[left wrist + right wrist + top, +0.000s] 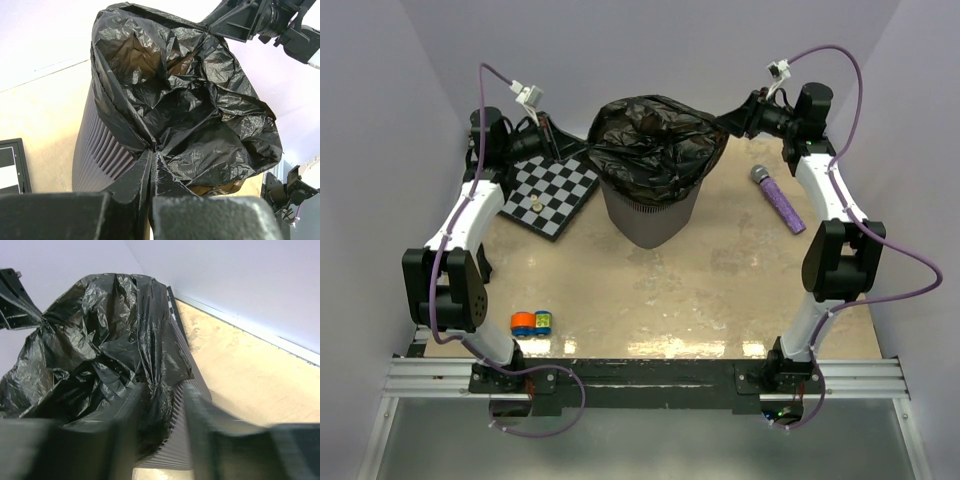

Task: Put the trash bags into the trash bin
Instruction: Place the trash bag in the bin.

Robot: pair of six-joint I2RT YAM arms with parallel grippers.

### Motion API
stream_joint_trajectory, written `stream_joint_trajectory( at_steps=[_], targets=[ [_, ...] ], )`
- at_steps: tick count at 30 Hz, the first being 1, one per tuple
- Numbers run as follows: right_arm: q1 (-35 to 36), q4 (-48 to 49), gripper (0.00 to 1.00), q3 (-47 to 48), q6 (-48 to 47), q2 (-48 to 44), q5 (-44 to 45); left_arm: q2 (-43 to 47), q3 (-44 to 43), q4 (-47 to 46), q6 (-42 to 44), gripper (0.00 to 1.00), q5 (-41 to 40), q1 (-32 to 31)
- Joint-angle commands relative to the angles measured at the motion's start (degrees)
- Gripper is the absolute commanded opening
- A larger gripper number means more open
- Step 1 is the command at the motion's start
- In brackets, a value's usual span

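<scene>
Glossy black trash bag (655, 140); grey trash bin (650, 218); black-and-white chequered board (555, 192); purple microphone (780, 200); beige table (720, 290).

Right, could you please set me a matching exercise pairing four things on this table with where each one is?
Things:
1. trash bag
2. chessboard
3. purple microphone
4. small orange and blue objects

Places:
A. right of the trash bin
B. draped over the trash bin's rim
C. near the left arm base
D. left of the trash bin

Pairs: 1-B, 2-D, 3-A, 4-C.
</scene>
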State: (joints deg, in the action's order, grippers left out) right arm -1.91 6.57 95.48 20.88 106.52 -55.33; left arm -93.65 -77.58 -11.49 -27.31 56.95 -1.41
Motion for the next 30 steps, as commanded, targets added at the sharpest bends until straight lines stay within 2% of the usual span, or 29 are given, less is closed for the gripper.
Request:
stream_joint_trajectory(
  at_steps=[1,8,10,13,19,23,30],
  targets=[
    [0.0,2.7,0.33,1.2,0.1,0.8,-1.8,-0.3,0.4,-1.3,-0.6,0.02,0.7,0.4],
    [0.4,5.8,0.12,5.8,1.8,5.5,-1.8,-4.3,-2.6,-3.6,-1.3,0.06,2.8,0.4],
    [0.9,6.4,0.00,6.8,1.9,7.1,-1.5,-5.7,-2.4,-5.2,-2.0,0.08,3.7,0.4],
    [1.5,6.7,0.00,8.0,1.7,9.6,-1.5,-7.7,-1.6,-8.7,-3.9,0.11,4.7,0.4],
    [4.1,3.5,0.00,7.9,-1.0,12.0,-1.1,-9.6,-3.5,-9.4,-4.2,0.14,5.5,-0.3],
    [4.1,-1.5,0.00,6.0,-5.1,12.0,0.5,-10.6,-2.8,-8.0,-2.0,0.11,5.9,-0.3],
    [3.5,-2.7,0.00,-2.3,-7.4,8.2,1.3,-11.3,2.2,-5.6,3.1,0.06,6.2,-0.3]
  ],
)
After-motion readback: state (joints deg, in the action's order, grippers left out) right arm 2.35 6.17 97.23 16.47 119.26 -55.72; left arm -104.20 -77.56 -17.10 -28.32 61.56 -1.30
